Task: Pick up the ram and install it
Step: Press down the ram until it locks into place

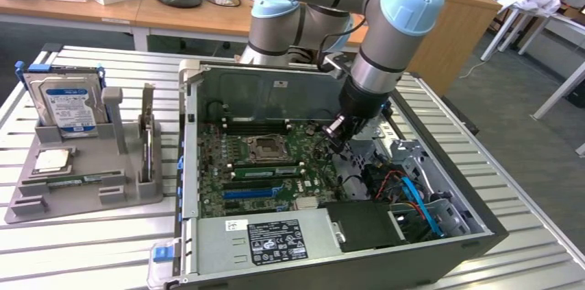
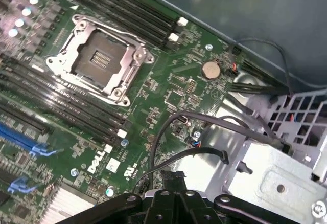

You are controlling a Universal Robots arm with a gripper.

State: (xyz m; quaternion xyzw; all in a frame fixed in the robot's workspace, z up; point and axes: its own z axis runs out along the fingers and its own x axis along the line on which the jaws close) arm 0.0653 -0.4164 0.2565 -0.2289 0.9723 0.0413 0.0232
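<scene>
A ram stick [image 1: 81, 180], long, thin and green, lies flat in the grey holder tray [image 1: 55, 211] on the exterior view's left. A second green stick [image 1: 267, 171] with a white label sits along the memory slots in front of the open processor socket [image 1: 267, 146] on the motherboard [image 1: 215, 160]. My gripper [image 1: 336, 140] hangs inside the open computer case, over the board's edge on the exterior view's right of the socket. In the wrist view its black fingers [image 2: 168, 203] are shut together with nothing between them, with the empty socket [image 2: 99, 60] and black slots [image 2: 127, 14] off to the upper left.
The tray also holds an upright hard drive [image 1: 64, 108], a square silvery processor chip [image 1: 52, 161] and a thin board on edge [image 1: 146, 142]. Case walls [image 1: 265, 91], the power supply [image 1: 270, 238], a metal bracket [image 2: 276, 178] and loose cables [image 2: 173, 132] surround the gripper.
</scene>
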